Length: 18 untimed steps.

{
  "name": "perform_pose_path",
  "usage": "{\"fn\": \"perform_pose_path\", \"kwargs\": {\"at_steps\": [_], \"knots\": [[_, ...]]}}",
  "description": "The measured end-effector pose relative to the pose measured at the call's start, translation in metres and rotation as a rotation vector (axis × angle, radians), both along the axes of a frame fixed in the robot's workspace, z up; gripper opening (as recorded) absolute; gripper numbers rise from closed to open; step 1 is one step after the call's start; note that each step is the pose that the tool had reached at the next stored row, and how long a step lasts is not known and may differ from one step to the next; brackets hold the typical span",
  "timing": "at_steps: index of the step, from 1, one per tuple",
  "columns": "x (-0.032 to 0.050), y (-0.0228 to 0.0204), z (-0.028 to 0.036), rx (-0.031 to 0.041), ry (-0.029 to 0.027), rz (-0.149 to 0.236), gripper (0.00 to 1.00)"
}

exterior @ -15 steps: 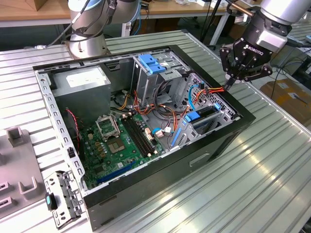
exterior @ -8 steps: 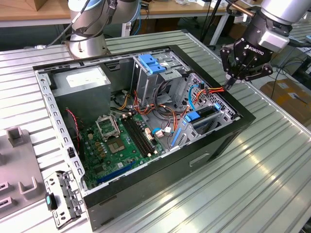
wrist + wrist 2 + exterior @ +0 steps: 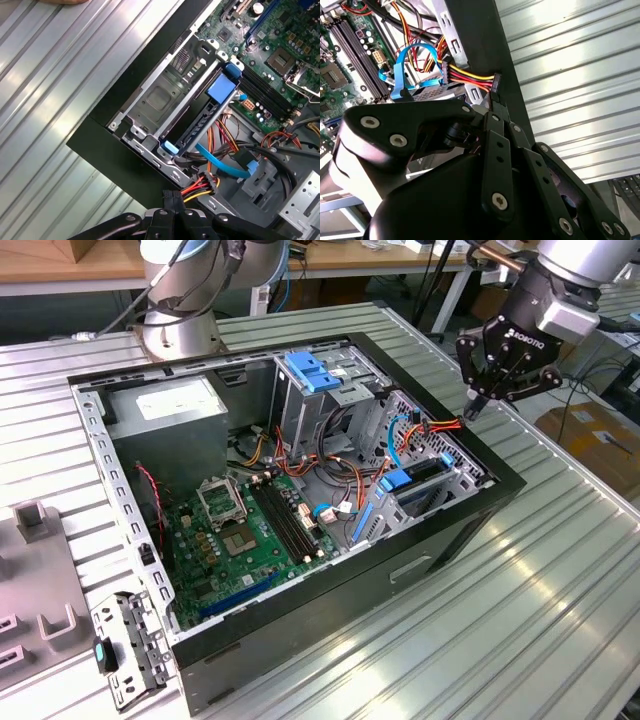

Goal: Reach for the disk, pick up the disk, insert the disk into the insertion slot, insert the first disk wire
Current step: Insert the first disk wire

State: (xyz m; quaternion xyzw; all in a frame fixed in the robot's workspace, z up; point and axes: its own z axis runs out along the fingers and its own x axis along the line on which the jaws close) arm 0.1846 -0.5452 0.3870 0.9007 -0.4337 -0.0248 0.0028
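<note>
Disk seated in drive cage, gripper on power connector

Dark flat disk in its bright blue plastic carrier sits inside the low grey perforated sheet-metal insertion slot at the open black computer case's corner. Black multi-link gripper hovers over the case edge, fingertips closed, apparently pinching the black connector of the red-yellow-black wire bundle. Light-blue flat cable lies just beside.

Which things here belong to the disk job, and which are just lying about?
Job:
disk, seated in the slot
wire, with its connector at the gripper tips

Lying about:
motherboard
power supply
tall cage with blue cap
bracket on the table
</note>
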Motion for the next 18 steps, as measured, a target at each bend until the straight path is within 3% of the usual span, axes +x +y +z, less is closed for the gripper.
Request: {"fn": "perform_pose_path", "kwargs": {"at_steps": [2, 18], "knots": [[0.0015, 0.0016, -0.0001, 0.0001, 0.0, 0.002, 0.11], [0.0015, 0.0018, 0.0, 0.0, 0.0, 0.002, 0.11]]}}
